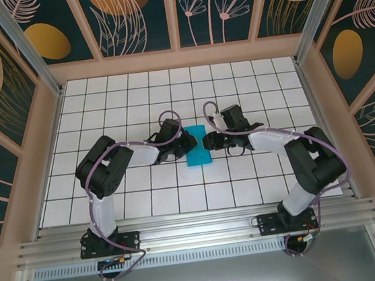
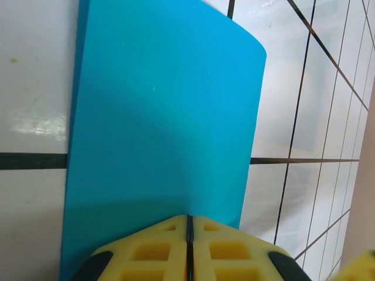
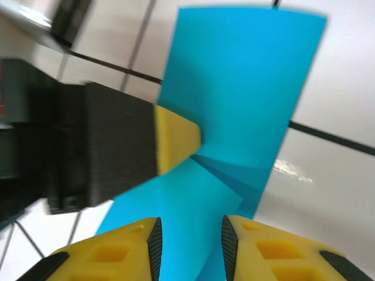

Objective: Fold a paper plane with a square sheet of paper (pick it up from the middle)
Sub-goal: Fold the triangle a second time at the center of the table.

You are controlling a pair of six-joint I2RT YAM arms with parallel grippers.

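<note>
Square sheet of paper (image 1: 198, 154), light, limp and quick to crease, lies folded on the tabletop (image 1: 135, 99), one edge pinched between the closed fingers of the left gripper (image 2: 188, 221), the right gripper (image 3: 188, 231) hovering over it with fingers spread, a thing best taken gently by its edges.

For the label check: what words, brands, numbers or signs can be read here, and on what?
None can be read.
The folded teal-blue paper sheet is plain.
The white gridded table top bears dark lines, no print.
The dark wall panels carry plant drawings, no lettering.
The yellow foam fingers of the left gripper are unmarked; a red mark on its black body is too blurred to tell.
</note>
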